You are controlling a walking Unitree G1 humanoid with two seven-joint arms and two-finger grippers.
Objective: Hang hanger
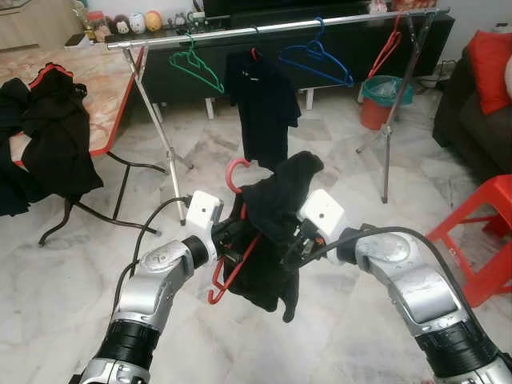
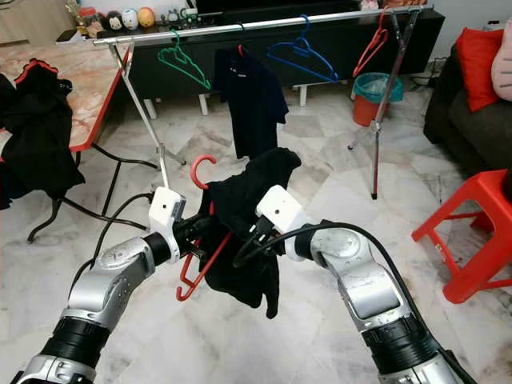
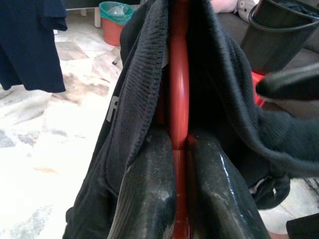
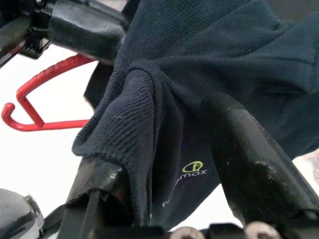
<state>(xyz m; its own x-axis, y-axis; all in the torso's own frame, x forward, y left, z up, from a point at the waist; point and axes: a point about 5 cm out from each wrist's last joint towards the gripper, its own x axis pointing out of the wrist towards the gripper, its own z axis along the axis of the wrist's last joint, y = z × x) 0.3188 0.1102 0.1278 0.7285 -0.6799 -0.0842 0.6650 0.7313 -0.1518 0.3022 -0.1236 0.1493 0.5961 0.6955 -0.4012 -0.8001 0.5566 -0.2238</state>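
My left gripper (image 1: 232, 240) is clamped on the red hanger (image 1: 233, 272), 2 fingers (image 3: 149, 194) pinching its red bar tight in the left wrist view. Hanger sits mid-air in front of me, hook (image 1: 235, 170) pointing up and far, lower corner hanging down near my left forearm. A black shirt (image 1: 276, 216) is bunched over the hanger, partly draped, one end drooping below it.

My right gripper (image 1: 292, 244) is just right of the hanger, buried in the shirt. Right wrist view shows its 2 fingers (image 4: 249, 149) spread with a fold of black cloth (image 4: 149, 124) between them; I cannot tell if it's actually gripped.

Far ahead is a silver clothes rail (image 1: 280, 28) on crossed legs. On it, left to right: a green hanger (image 1: 194, 66), a dark shirt (image 1: 260, 100) on a hanger, a blue hanger (image 1: 316, 58), a red one (image 1: 388, 44) at the right end. My hanger is well apart from the rail, near side.

Left: a table (image 1: 96, 88) with black clothes (image 1: 52, 132) piled at its edge. Right: a red stool (image 1: 484, 232) and a dark sofa (image 1: 472, 104) with a red cushion (image 1: 490, 58). A teal-lined bin (image 1: 382, 100) stands behind the rail. Marble floor (image 1: 336, 160).
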